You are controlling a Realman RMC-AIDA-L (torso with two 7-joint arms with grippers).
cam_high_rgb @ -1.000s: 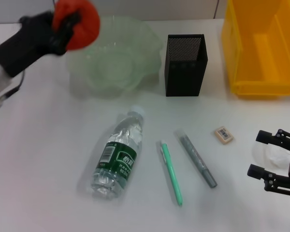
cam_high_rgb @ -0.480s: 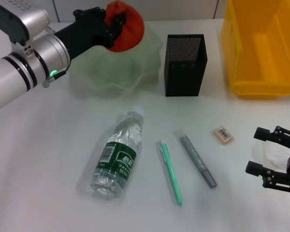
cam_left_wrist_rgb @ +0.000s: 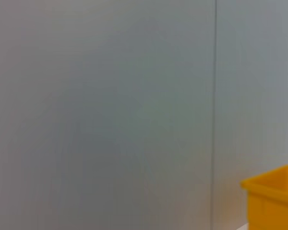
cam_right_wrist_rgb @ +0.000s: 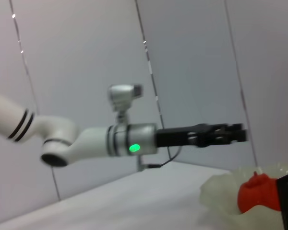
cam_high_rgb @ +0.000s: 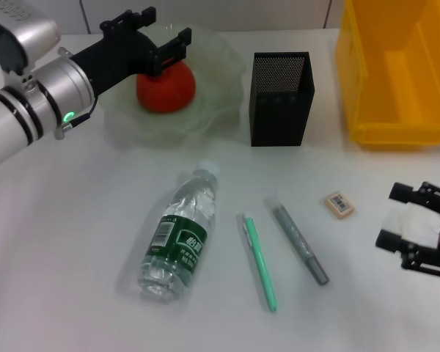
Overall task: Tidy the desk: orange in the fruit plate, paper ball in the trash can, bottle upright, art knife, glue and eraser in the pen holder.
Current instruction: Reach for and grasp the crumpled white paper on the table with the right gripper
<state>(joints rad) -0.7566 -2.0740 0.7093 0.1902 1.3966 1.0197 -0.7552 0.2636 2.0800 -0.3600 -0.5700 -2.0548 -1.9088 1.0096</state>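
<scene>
The orange point(cam_high_rgb: 165, 88) rests inside the pale-green fruit plate point(cam_high_rgb: 220, 70). My left gripper point(cam_high_rgb: 169, 26) hovers open just above it, apart from the fruit; the right wrist view shows that left gripper point(cam_right_wrist_rgb: 233, 134) over the orange point(cam_right_wrist_rgb: 257, 194) too. The bottle point(cam_high_rgb: 180, 235) lies on its side mid-table. Beside it lie a slim green pen-shaped tool point(cam_high_rgb: 259, 260) and a grey one point(cam_high_rgb: 299, 240); I cannot tell which is the art knife or glue. The eraser point(cam_high_rgb: 339, 204) lies flat. My right gripper point(cam_high_rgb: 391, 215) is open above the paper ball point(cam_high_rgb: 419, 226) at the right edge.
The black mesh pen holder point(cam_high_rgb: 281, 97) stands right of the plate. The yellow trash can point(cam_high_rgb: 396, 73) fills the back right corner; its corner point(cam_left_wrist_rgb: 273, 196) shows in the left wrist view. Bare table lies at the front left.
My left gripper carried the orange rightward over the plate, lowered it and opened; the fruit now sits in the plate. The right gripper has barely shifted.
</scene>
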